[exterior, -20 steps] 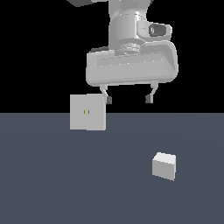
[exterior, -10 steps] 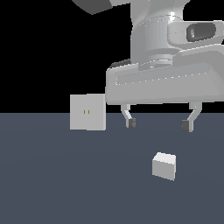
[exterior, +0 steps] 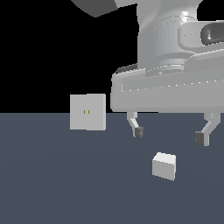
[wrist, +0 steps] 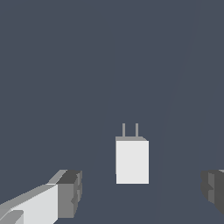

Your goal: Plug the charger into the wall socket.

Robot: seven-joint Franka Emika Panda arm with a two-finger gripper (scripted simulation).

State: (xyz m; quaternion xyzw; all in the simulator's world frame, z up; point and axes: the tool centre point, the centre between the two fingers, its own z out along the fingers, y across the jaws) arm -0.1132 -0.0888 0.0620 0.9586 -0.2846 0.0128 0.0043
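Hand (exterior: 170, 134) hangs with its fingers spread wide apart, gripping nothing, just above the charger (exterior: 164, 166). At the exterior view's left, the wall socket (exterior: 87, 112) stands upright on the grey bench (exterior: 65, 183), well apart from the charger, which lies toward the right; the wrist view shows its two prongs (wrist: 130, 130).

pale grey glossy arm, fat cylindrical wrist joint, wide boxy hand housing with a row of small bright dots along its edge, dark round lens-like inset on side, slim grey jaws with dark pads
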